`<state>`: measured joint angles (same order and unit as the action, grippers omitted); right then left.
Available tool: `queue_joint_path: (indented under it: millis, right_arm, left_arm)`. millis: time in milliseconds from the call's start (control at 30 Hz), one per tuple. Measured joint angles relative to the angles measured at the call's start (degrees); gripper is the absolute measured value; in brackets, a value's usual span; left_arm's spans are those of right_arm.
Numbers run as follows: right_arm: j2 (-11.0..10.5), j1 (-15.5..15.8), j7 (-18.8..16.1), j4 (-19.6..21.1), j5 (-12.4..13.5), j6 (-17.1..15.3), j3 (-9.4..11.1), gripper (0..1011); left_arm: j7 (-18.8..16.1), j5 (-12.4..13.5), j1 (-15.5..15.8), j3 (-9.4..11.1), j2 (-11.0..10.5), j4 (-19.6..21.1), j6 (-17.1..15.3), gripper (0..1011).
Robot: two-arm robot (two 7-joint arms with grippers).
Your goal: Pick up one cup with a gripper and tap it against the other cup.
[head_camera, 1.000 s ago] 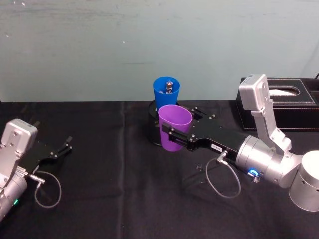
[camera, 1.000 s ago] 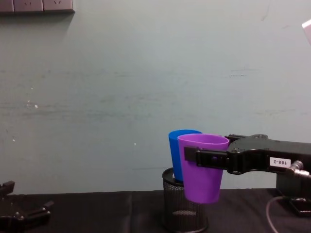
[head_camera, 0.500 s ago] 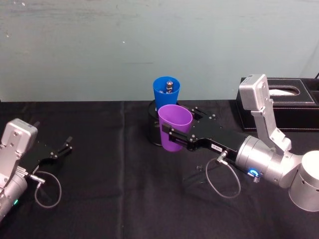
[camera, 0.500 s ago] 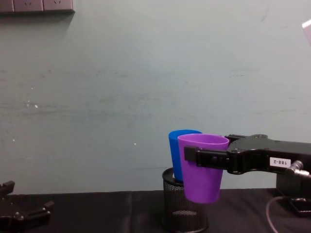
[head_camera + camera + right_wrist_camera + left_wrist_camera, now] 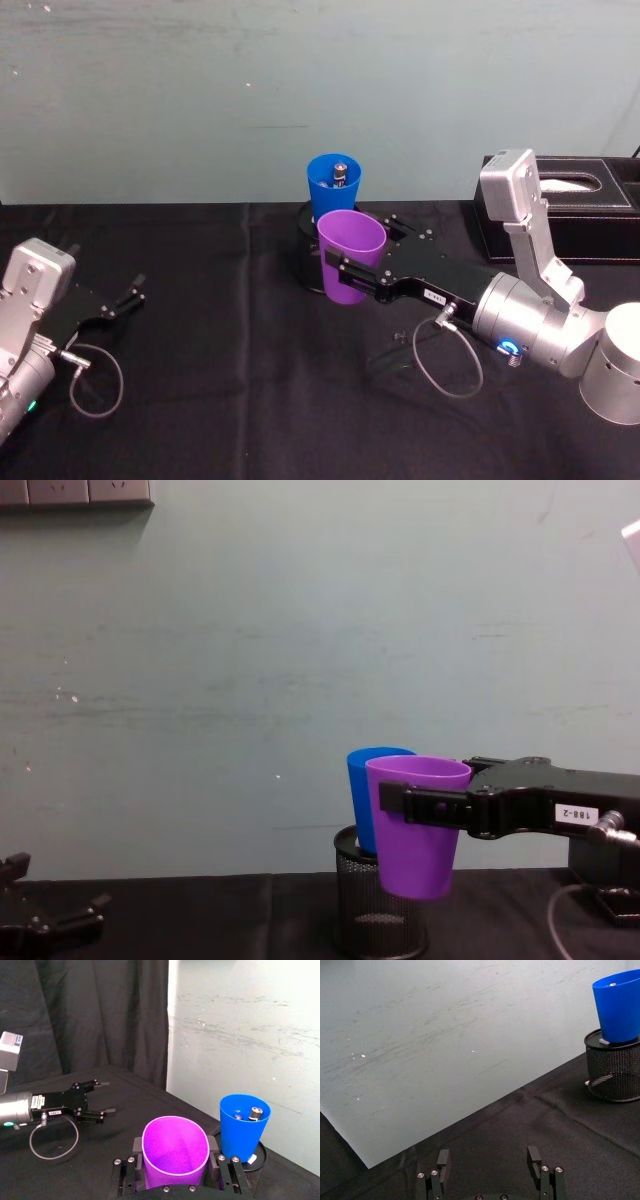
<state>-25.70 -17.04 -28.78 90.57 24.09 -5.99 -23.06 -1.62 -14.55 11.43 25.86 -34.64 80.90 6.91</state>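
1. Plainly clamps the purple cup (image 5: 352,240) between both fingers of the right gripper (image 5: 348,260), just under the rim, upright and clear of the black table (image 5: 220,400).
2. Holds it just beside the blue cup (image 5: 333,192), on the robot's side of it, rim slightly lower in the chest view; cannot tell whether touching.
3. Looks empty, down to the purple bottom, in the right wrist view.
4. For the blue cup: upright, base standing on top of the upturned black wire-mesh holder (image 5: 375,920) at the table's rear middle.
5. Inside the blue cup: two small cylinders (image 5: 255,1112) with metal ends, leaning against its wall.
6. Rests the left gripper (image 5: 489,1160) low at the table's left, fingers apart, grasping nothing, well apart from both cups.
7. Behind the right arm, by the wall: a black tissue box (image 5: 590,215).
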Motion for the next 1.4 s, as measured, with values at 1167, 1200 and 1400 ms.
queue_joint_path:
  millis: [1167, 1200, 1400]
  right_arm:
    - [0.0, 0.0, 0.0, 0.0, 0.0, 0.0, 0.0, 734]
    - [0.0, 0.0, 0.0, 0.0, 0.0, 0.0, 0.0, 734]
    - [0.0, 0.0, 0.0, 0.0, 0.0, 0.0, 0.0, 734]
  left_arm:
    - [0.0, 0.0, 0.0, 0.0, 0.0, 0.0, 0.0, 1000]
    - [0.0, 0.0, 0.0, 0.0, 0.0, 0.0, 0.0, 1000]
    - [0.0, 0.0, 0.0, 0.0, 0.0, 0.0, 0.0, 1000]
